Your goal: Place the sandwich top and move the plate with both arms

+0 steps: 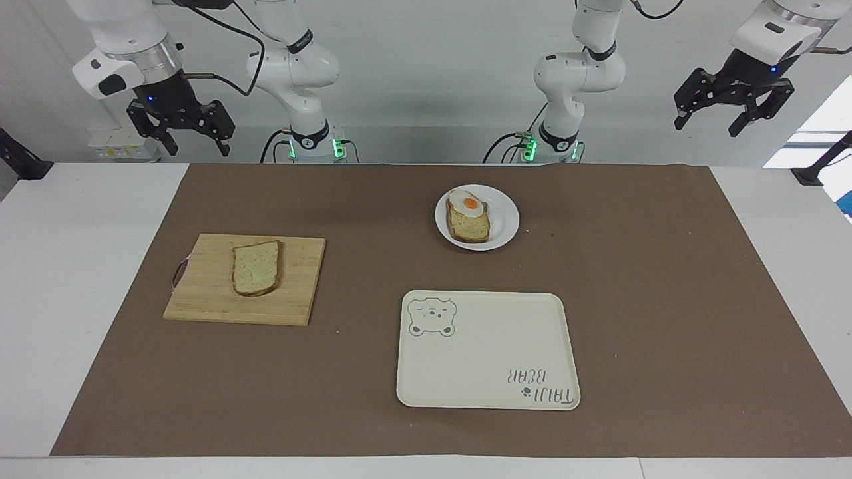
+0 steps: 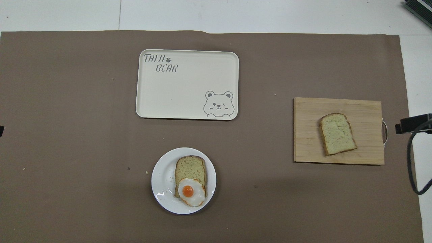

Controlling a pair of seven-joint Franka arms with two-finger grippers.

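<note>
The sandwich top [image 1: 255, 267] [image 2: 337, 133], a plain speckled bread slice, lies flat on a wooden cutting board [image 1: 299, 293] [image 2: 305, 135] toward the right arm's end. The white plate [image 1: 504, 223] [image 2: 162, 182] sits nearer the robots and holds a bread slice with a fried egg [image 1: 469, 205] [image 2: 190, 192]. My right gripper [image 1: 181, 133] hangs open and empty, high over the table's edge on the right arm's side, about midway along. My left gripper [image 1: 733, 110] hangs open and empty, high on the left arm's side, about midway along. The right one shows at the edge of the overhead view.
A cream rectangular tray with a bear drawing [image 1: 488, 349] [image 2: 187, 84] lies farther from the robots than the plate. A brown mat [image 1: 665, 299] covers the table's middle. The black cable and fingers beside the board in the overhead view are my right gripper's.
</note>
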